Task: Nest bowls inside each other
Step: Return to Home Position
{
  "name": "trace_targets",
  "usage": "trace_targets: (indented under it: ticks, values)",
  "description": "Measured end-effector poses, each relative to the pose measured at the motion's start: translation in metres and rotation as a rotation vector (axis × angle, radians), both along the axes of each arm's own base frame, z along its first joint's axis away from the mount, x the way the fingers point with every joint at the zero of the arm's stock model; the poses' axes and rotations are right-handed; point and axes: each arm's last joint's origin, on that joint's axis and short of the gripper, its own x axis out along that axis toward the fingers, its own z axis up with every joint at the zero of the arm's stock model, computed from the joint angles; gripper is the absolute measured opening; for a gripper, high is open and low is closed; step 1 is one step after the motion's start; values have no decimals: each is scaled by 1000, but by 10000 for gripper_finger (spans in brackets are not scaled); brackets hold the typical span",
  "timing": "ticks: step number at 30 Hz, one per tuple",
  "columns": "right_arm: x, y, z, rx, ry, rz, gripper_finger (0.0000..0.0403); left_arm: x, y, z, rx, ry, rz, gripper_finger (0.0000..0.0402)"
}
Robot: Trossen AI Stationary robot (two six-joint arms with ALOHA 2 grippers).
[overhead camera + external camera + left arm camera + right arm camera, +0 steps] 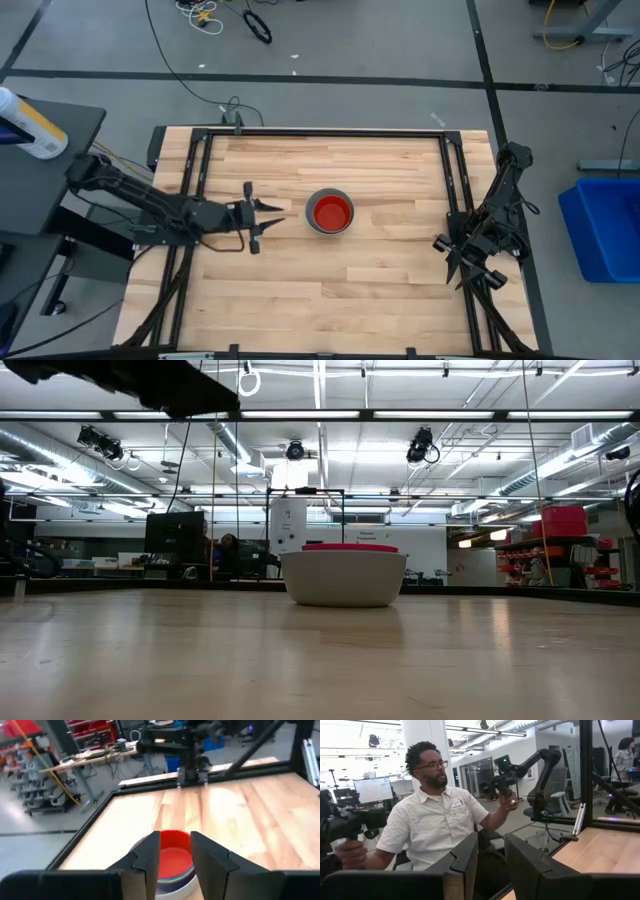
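Note:
The bowls stand as one nested stack (pixel 330 212) at the table's middle. The red bowl (pixel 175 852) sits on top, blue rims (pixel 172 879) show under it, and the grey bowl (pixel 343 578) is outermost, its base on the wood. My left gripper (pixel 272 218) hangs just left of the stack, pointing toward it almost level. It is open (pixel 175 837) with nothing between its fingers and stands apart from the bowls. My right gripper (pixel 452 262) waits at the table's right edge, open (pixel 491 840) and empty.
Black frame rails (pixel 195 180) run along the table's left, right and far sides. A blue bin (pixel 605 225) stands on the floor to the right. A person (pixel 435 825) holding hand controllers sits beyond the table's edge. Bare wood lies all around the stack.

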Motion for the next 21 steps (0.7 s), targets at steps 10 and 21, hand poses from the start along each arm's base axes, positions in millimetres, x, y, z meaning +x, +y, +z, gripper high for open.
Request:
trace_targets:
  ticks: [10, 21]
  values:
    - [0, 0, -2, 2, 30, 6, 106, -69, 41, -9, -136, -247, 29, 116]
    - [1, 0, -2, -32, -5, -34, 106, -106, 45, -65, -263, -360, 78, 116]
